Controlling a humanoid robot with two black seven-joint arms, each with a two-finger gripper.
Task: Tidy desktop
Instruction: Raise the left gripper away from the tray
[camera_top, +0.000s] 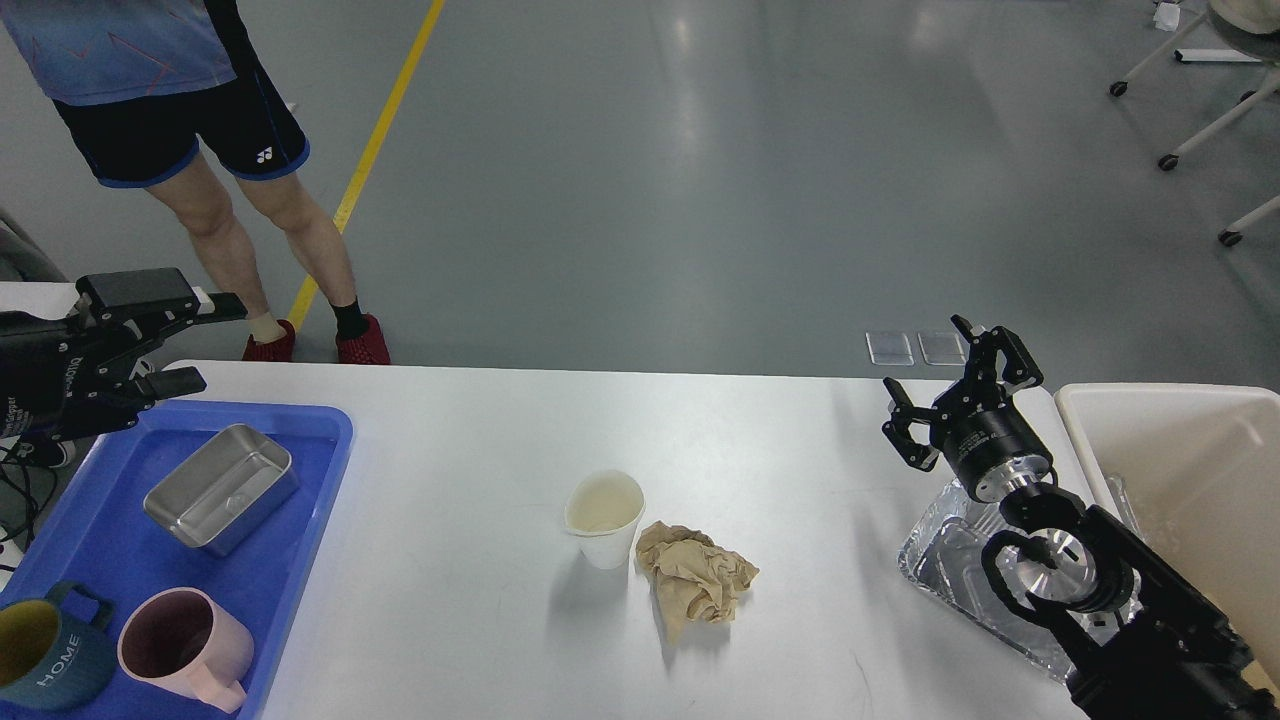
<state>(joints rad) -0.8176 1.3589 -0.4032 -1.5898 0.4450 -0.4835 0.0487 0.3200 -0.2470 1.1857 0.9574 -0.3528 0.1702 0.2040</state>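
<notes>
Foil tray (960, 560) lies under my right gripper (950, 395), fingers spread; white cup (605, 518) and crumpled paper (695, 580) on the desktop (700, 420) sit between it and my open left gripper (195, 340).

At the frame's lower left, a blue tray (300, 520) holds a silver metal tin (222, 487), a pink mug (185, 646) and a dark teal mug (45, 650) with a yellow inside. On the white desktop (480, 620) at centre stand a white paper cup (605, 520) and tan crumpled paper (696, 578); a beige bin (1190, 470) sits at right.

Middle of desktop (480, 440) easy to reach. Cup (605, 517) and crumpled paper (695, 580) touch in front. Tray (300, 520) blocks left, foil pan (950, 560) and bin (1180, 480) block right.
</notes>
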